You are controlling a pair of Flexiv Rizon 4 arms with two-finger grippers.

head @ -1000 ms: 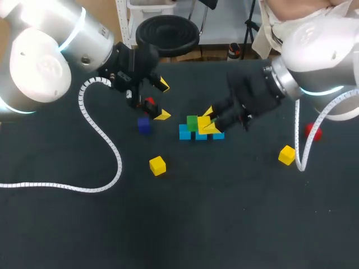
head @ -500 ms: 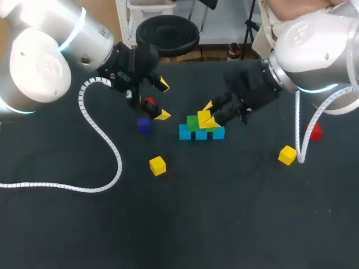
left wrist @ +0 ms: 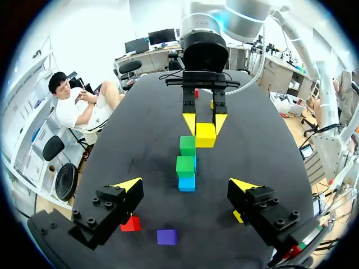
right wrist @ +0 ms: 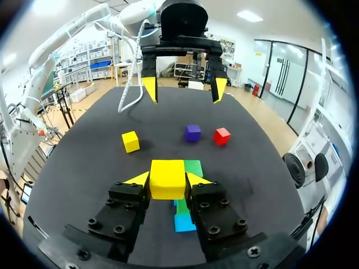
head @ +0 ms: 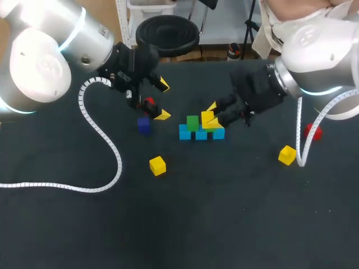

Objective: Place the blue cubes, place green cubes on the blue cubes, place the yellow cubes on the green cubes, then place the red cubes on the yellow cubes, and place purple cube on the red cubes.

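The right gripper (head: 212,117) gripped a smooth, square-edged yellow cube (head: 207,117) from both sides. It sat just right of centre in the head view, above the row of blue cubes (head: 193,134) and beside a green cube (head: 192,123). Since a second earlier it had drifted slightly up and right. The left gripper (head: 162,100), up and left of centre, gaped wide and held nothing, above a red cube (head: 149,102). Both wrist views showed a second green block (left wrist: 185,166).

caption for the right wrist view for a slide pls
Right pincer holds a yellow cube over the green cubes stacked on blue cubes; left pincer open opposite.
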